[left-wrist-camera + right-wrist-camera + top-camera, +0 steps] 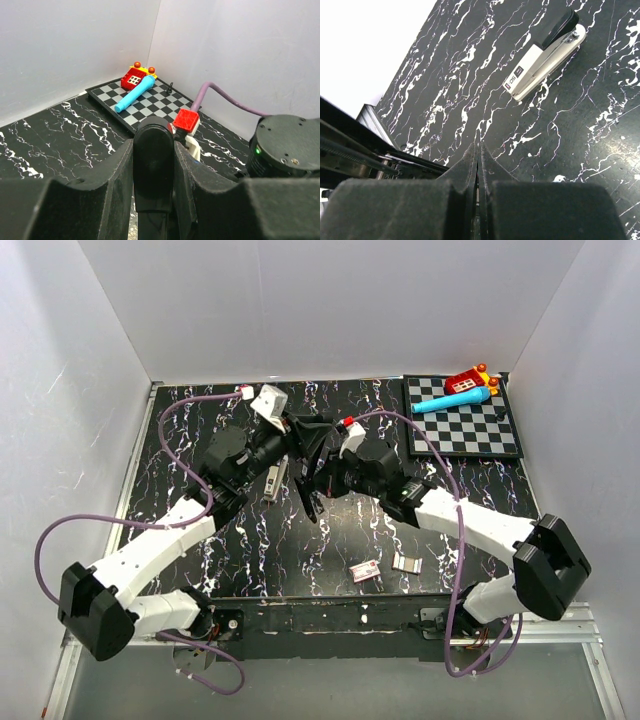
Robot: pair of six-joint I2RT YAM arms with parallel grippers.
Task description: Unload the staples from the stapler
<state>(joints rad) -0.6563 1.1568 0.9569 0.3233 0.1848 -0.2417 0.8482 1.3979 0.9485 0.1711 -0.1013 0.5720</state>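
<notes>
Top cam: black stapler (272,481) is held up open, between the meeting arms. L wrist: left hand (154,145) pinches the black stapler (152,175). R wrist: right hand (478,150) is pressed together, at the open stapler. We reckon: pin the body first, then pull staples straight.

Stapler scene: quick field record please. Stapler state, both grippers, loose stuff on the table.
stapler: held in the air by the left gripper
left gripper: shut on the black stapler
right gripper: shut, at the open stapler
near edge: small box, silver strip
chessboard: far right corner, holds blue tube and red toy
</notes>
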